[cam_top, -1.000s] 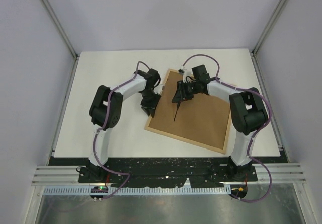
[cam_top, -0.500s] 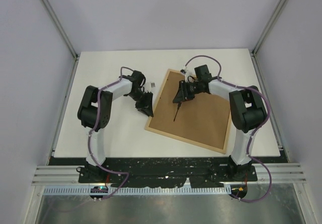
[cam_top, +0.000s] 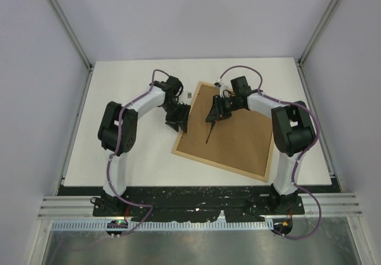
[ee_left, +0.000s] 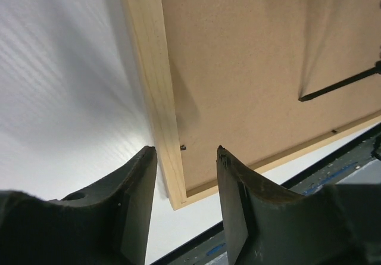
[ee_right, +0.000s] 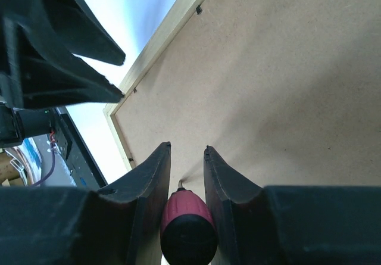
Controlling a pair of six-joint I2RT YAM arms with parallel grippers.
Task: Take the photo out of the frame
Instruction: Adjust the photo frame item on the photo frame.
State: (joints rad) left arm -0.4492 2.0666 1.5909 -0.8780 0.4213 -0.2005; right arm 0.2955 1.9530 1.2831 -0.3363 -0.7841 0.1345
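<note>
On the desk (cam_top: 119,86), your left hand (ee_left: 184,152) sits released astride the frame (cam_top: 238,140); your right hand (ee_right: 187,147) clenches a screwdriver (ee_right: 187,223) that may slip and gouge.

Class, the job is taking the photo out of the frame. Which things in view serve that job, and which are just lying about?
Part of the job: frame, lying back up; red-handled screwdriver held in right gripper; left gripper open above the frame's edge. The photo is hidden.

Lying about: nothing on the table.
</note>
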